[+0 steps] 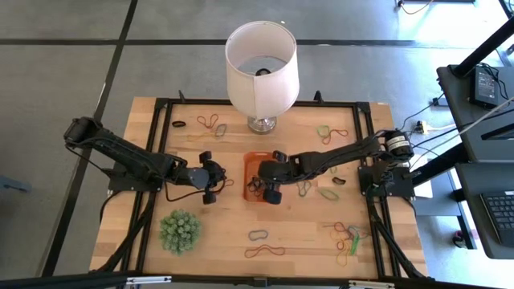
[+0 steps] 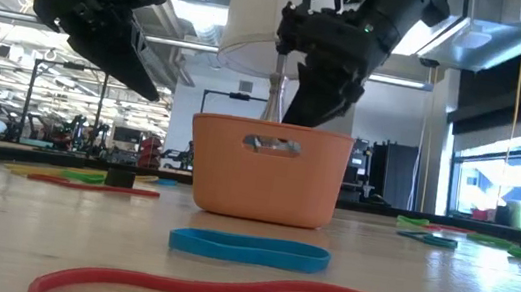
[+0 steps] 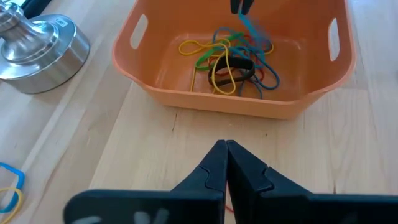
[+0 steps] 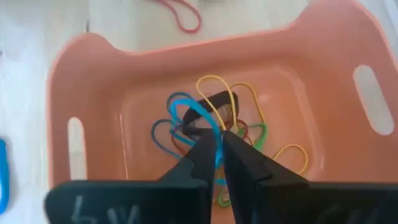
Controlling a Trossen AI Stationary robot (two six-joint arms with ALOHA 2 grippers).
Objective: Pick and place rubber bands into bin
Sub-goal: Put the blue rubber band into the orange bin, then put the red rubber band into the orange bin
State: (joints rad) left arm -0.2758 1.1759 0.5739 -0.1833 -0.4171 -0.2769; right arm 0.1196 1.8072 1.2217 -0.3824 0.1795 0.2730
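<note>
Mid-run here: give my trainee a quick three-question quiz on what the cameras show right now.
1. True or false: the right gripper is above the orange bin.
2. What is dropping from it? A) a blue rubber band B) a lampshade C) a plant
3. Fill in: the left gripper waits beside the bin with its fingers ____.

Key: 1 true; 2 A; 3 shut. The bin already holds a tangle of bands, and the lamp stands behind it on the table.
</note>
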